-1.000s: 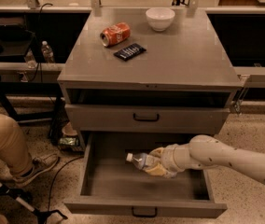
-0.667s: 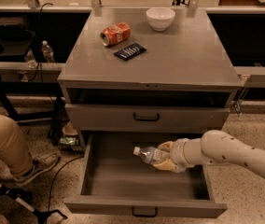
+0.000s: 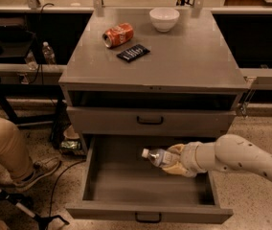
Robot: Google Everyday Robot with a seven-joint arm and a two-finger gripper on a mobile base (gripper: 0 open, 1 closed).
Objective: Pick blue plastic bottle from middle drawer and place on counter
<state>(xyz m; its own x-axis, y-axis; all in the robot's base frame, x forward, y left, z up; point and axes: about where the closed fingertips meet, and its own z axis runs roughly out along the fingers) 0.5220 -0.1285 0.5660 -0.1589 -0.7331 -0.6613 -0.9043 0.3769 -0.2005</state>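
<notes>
blue plastic bottle [image 3: 158, 156] | clamped in tool [image 3: 173, 160] | over open middle drawer [image 3: 126, 189]

A red soda can [image 3: 118, 34] lies on its side, a dark flat packet [image 3: 132, 52] at its five o'clock. A white bowl [image 3: 164, 18] stands at its two o'clock.

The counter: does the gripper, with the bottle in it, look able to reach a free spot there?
Probably yes. The gripper holds the blue plastic bottle above the open middle drawer; the counter has a bare front area, and the drawer above is shut.
</notes>
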